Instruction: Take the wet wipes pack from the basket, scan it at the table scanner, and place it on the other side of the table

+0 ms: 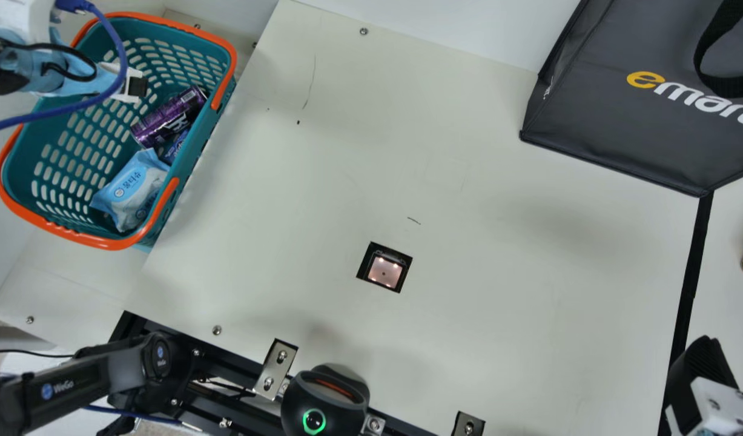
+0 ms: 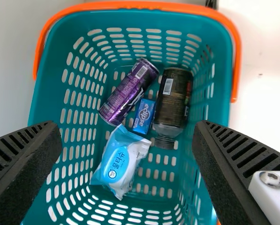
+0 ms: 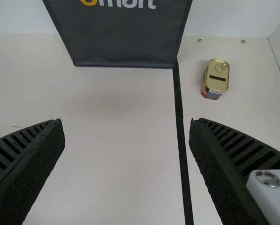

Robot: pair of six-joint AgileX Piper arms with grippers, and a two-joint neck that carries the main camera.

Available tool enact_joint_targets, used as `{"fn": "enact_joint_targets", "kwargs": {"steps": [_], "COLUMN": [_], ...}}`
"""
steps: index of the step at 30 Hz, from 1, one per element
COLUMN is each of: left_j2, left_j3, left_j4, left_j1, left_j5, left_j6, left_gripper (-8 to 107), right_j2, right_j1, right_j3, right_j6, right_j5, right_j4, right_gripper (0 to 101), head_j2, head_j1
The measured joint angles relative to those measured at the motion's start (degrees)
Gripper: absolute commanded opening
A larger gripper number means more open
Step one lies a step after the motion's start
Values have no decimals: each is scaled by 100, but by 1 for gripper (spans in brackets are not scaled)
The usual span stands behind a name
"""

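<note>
One wipes pack (image 2: 117, 165) in basket (image 2: 144, 5)

Flat cream tabletop (image 1: 498, 290) can be crossed mid-span; far right is blocked by boxy dark-grey fabric bag (image 1: 613, 142), far left by teal plastic basket (image 1: 191, 163).

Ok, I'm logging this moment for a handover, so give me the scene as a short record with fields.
target: wet wipes pack, lying in the basket
also in basket: purple can, small blue packet, dark bottle
left gripper: open, above the basket, empty
right gripper: open, by the black strip, empty
scanner: set into the tabletop, lit
beyond strip: gold-topped tin
status: pack not yet grasped
</note>
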Motion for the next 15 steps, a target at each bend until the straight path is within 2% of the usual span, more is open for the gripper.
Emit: {"fn": "enact_joint_targets", "kwargs": {"steps": [15], "left_j2": [1141], "left_j3": [-190], "left_j4": [251], "left_j1": [77], "left_j5": [-351], "left_j6": [327], "left_gripper": [90], "right_j2": [0], "right_j1": [0], "right_j3": [0], "right_j6": [0], "right_j5": [0], "right_j4": [0], "right_gripper": [95], "head_j2": [0], "head_j1": [0]}}
